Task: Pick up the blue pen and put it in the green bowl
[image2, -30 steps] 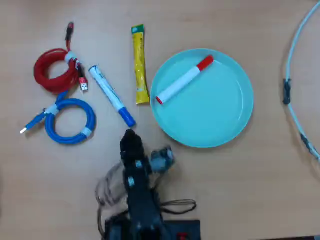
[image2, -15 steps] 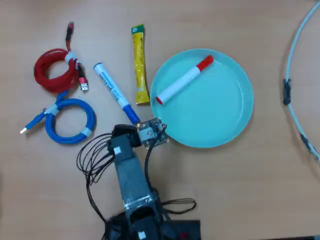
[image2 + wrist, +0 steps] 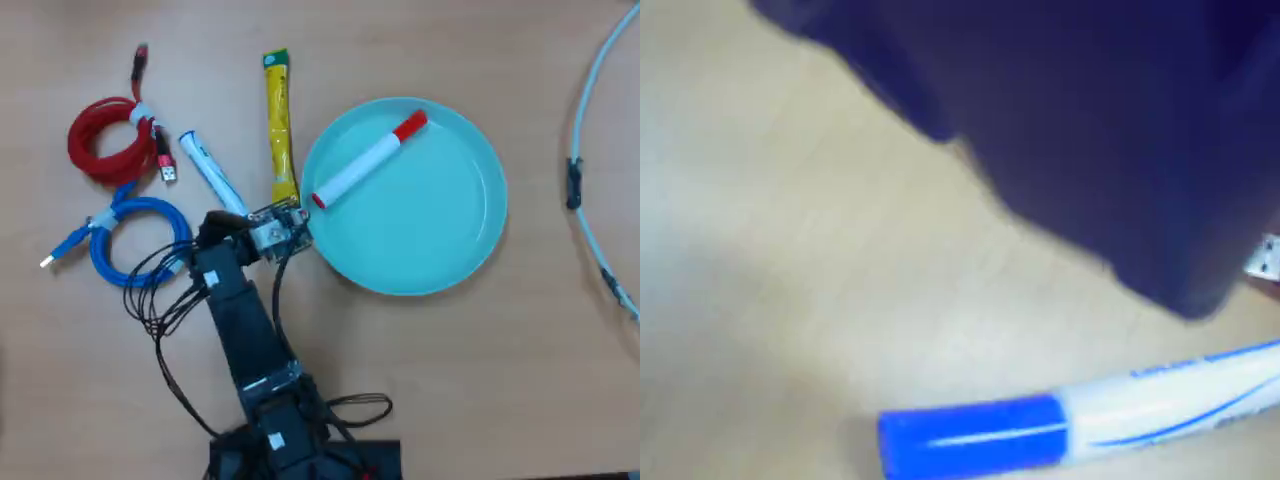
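Observation:
The blue pen [image 3: 212, 175] lies slanted on the wooden table, left of the green bowl [image 3: 430, 235]. In the overhead view only its white barrel shows, because the arm covers the capped end. My gripper [image 3: 236, 224] hovers over that end. The wrist view is blurred. It shows the pen [image 3: 1040, 425] close below, blue cap to the left and white barrel running right. One dark jaw fills the upper right of that view, and the other jaw is hidden, so open or shut is unclear. Nothing is visibly held.
A white marker with a red cap [image 3: 368, 160] rests inside the bowl. A yellow stick sachet [image 3: 280, 128] lies between pen and bowl. Coiled red cable [image 3: 105, 140] and blue cable [image 3: 140, 242] sit at the left. A light blue cable [image 3: 590, 150] curves along the right edge.
The arm has swung up and to the left, from near the bowl's rim onto the pen's blue cap, which it now covers. The pen's far end has shifted slightly left.

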`<state>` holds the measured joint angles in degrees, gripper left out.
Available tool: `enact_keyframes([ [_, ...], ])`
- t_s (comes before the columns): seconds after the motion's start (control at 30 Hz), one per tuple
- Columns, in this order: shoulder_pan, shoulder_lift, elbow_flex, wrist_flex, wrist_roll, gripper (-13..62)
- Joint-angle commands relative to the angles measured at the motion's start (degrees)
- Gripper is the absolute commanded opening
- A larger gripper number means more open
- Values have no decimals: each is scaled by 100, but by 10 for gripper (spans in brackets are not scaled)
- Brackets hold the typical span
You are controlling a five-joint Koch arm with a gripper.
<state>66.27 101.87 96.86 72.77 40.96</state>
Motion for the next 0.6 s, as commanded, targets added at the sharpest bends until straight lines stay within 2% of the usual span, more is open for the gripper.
enact_keyframes([
  [0.0, -88, -9, -615, -35, 439, 224],
  [0.57, -396, -800, -896, -387, 1934, 225],
])
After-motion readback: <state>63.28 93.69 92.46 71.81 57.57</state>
